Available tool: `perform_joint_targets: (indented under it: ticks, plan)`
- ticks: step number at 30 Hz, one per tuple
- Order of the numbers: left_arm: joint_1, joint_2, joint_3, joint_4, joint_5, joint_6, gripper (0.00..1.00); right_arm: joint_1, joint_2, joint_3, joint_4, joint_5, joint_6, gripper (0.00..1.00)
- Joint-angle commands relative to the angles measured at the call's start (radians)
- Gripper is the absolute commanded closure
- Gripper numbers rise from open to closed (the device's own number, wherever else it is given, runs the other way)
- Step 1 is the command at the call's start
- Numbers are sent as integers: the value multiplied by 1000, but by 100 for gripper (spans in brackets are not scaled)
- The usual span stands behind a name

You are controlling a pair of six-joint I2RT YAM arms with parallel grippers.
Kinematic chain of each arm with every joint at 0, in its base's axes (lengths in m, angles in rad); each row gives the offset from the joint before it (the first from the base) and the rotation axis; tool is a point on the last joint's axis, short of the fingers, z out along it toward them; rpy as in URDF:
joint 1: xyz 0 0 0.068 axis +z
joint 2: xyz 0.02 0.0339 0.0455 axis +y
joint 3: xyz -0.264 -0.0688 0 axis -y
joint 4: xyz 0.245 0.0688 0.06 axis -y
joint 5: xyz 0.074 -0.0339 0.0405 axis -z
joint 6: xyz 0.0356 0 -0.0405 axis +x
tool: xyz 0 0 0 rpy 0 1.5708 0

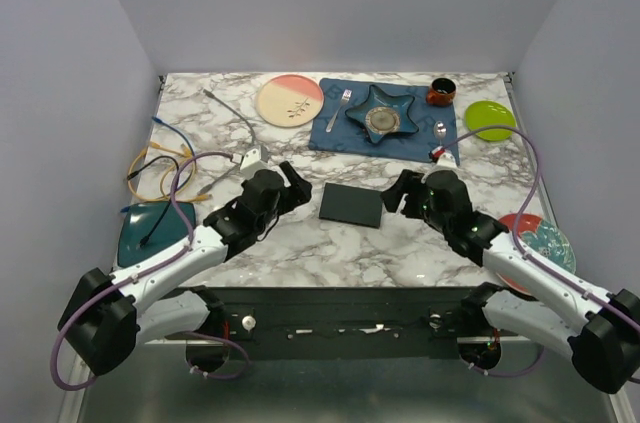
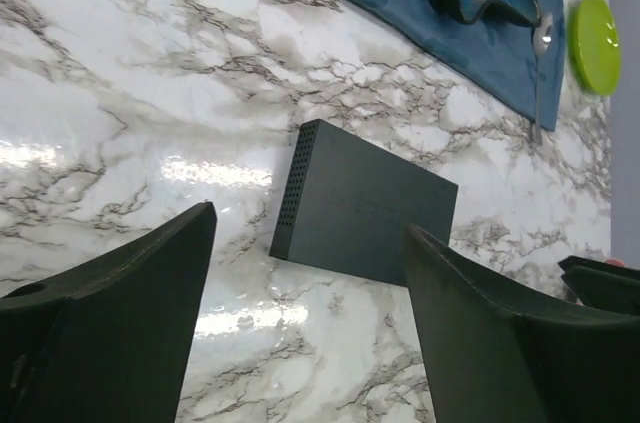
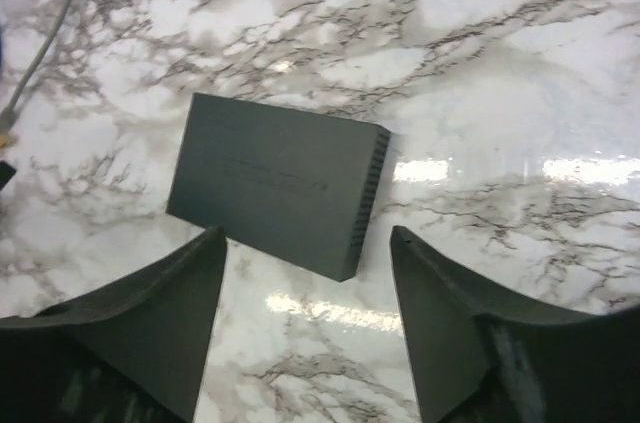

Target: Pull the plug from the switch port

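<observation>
A dark green plate (image 1: pixel 150 233) sits at the far left of the table (image 1: pixel 330 243). Behind it lie a yellow cable (image 1: pixel 150 165), a blue cable (image 1: pixel 172 133) and a grey cable (image 1: pixel 232 113). They are loose on the marble top, well apart from the switch. A small white block (image 1: pixel 250 156) is fixed near the tip of the left arm.

The left gripper (image 1: pixel 292 186) is just left of the switch (image 1: pixel 351 204). Its fingers (image 2: pixel 150 283) are spread wide and hold nothing.

A pink plate (image 1: pixel 290 100) sits at the back.

The switch is a thin black box. It lies flat in the middle of the table, between the two grippers, and neither one touches it. One thin side has rows of tiny holes. Behind it is a blue mat (image 1: pixel 330 131) with a fork (image 1: pixel 340 108), a star-shaped dish (image 1: pixel 382 113) and a spoon (image 1: pixel 440 130) on it.

The right gripper (image 1: pixel 398 193) is just right of the switch. Its fingers (image 3: pixel 470 343) are also wide apart, with nothing in them.

A red cup (image 1: pixel 440 93) stands by the mat's far right corner. A bright green plate (image 1: pixel 489 120) is to the right of it. A red and teal plate (image 1: pixel 545 238) lies beside the right arm.
</observation>
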Motion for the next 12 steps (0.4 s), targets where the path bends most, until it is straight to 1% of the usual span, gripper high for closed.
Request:
perform_joint_targets:
  ticks: [1, 2, 3, 5, 7, 10, 12]
  plan:
    - [-17, -27, 35, -208, -130, -5, 12, 55, -27, 41, -30, -100, -135, 11]
    - [-17, -22, 40, -246, -139, -17, 10, 74, -27, 48, -31, -85, -167, 10]
    - [-19, -19, 44, -260, -144, -25, 10, 119, -24, 56, -31, -70, -183, 9]
    - [-19, -4, 55, -306, -149, -48, 10, 155, 2, 68, -41, -49, -212, 8]
    - [-17, 4, 63, -324, -141, -56, 12, 167, 25, 82, -48, -66, -213, 8]
    - [-20, 2, 70, -341, -130, -22, 14, 175, 28, 79, -39, -79, -204, 8]
    - [-20, -33, 54, -326, -121, 13, 13, 177, 9, 73, -30, -85, -204, 8]
